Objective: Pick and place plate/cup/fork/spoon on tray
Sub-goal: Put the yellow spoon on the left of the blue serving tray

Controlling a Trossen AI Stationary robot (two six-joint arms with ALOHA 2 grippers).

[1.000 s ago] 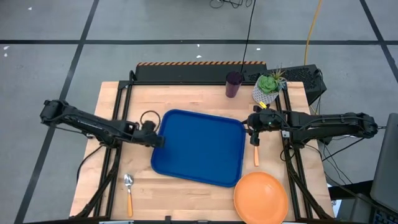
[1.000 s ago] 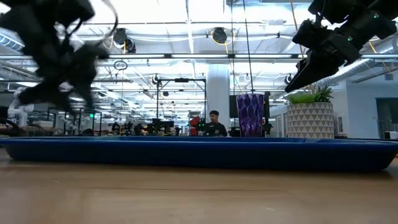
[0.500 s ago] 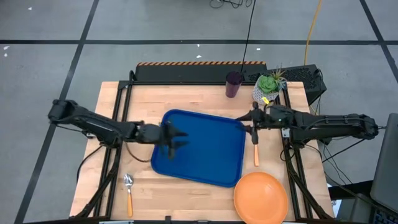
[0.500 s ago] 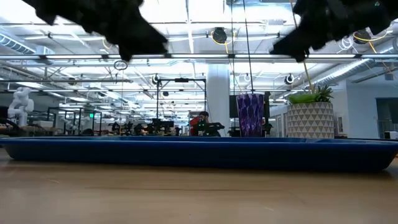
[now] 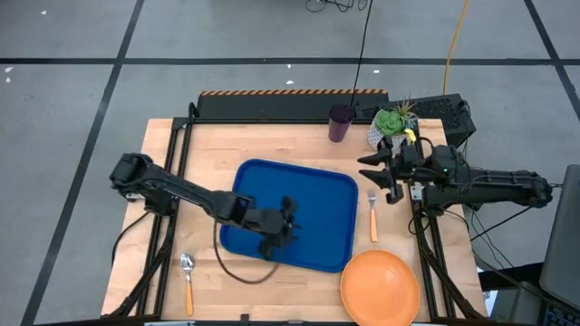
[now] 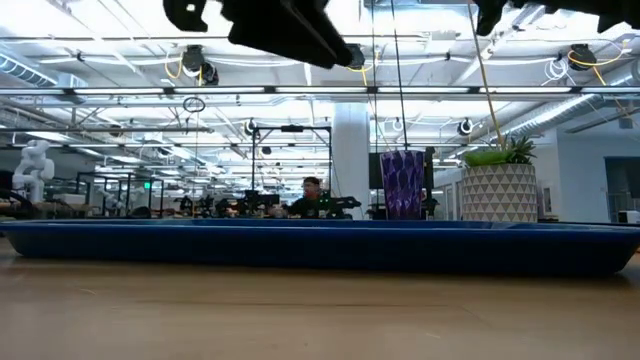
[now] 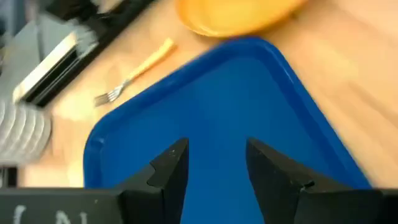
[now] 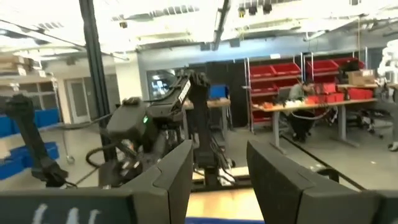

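Two dark arms work over a wooden table (image 5: 181, 163). Left gripper (image 5: 288, 217) hangs above the middle of the blue tray (image 5: 317, 195), its fingers (image 7: 171, 171) parted and holding nothing. Right gripper (image 5: 373, 170) hovers past the tray's right edge, raised and pointing toward the left arm, fingers (image 8: 177, 171) likewise apart and empty. Fork (image 5: 372, 217) lies on the table just right of the tray, tines toward the far side. Orange plate (image 5: 381, 288) rests at the near right corner; spoon (image 5: 188, 279) lies near the front left. Purple cup (image 5: 341, 122) stands at the far edge beside a potted succulent (image 5: 390, 127).
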